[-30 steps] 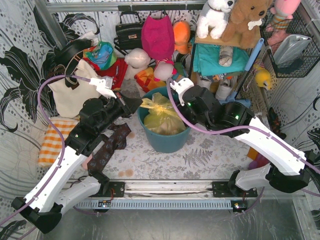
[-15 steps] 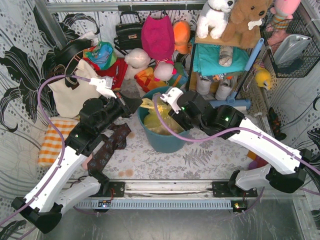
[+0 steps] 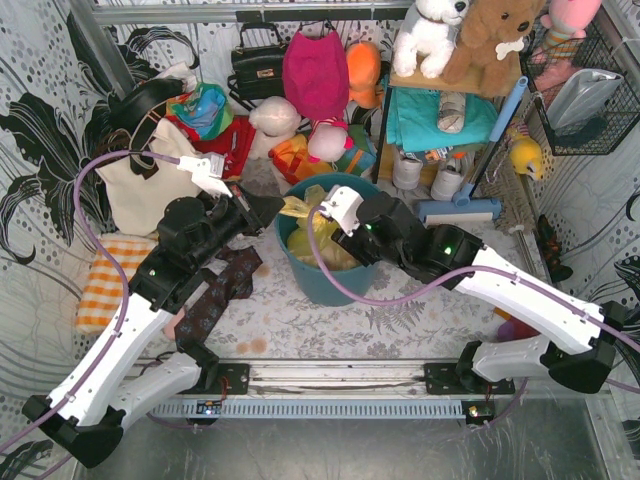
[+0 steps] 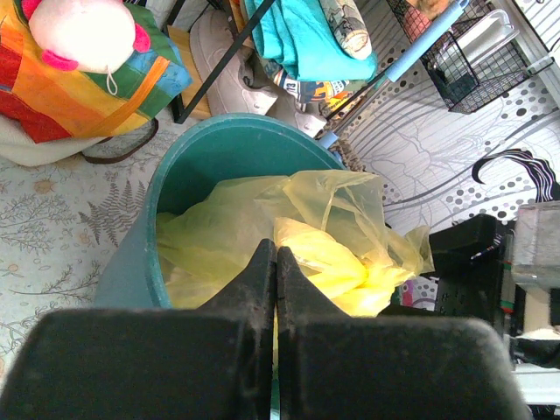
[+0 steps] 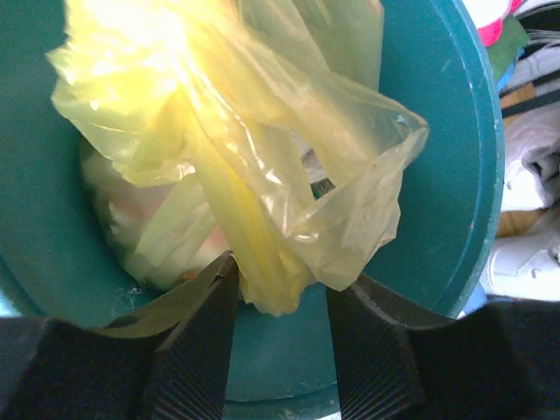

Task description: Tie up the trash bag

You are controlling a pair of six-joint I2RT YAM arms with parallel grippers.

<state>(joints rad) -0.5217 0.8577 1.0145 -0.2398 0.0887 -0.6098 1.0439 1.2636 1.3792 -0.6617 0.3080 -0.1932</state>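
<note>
We see a translucent yellow-green trash bag (image 5: pixel 262 175), a teal bin (image 5: pixel 437 131), a pale table cover (image 3: pixel 400 315) printed with grey ferns, an orange-and-white checked cloth (image 3: pixel 105 280), and white walls (image 3: pixel 35 130) with black flowers.

No legible txt, labels or nos. in any view. Printed item (image 4: pixel 308 87) under the teal cloth (image 4: pixel 306 39) shows coloured graphics, too blurred to read.
</note>
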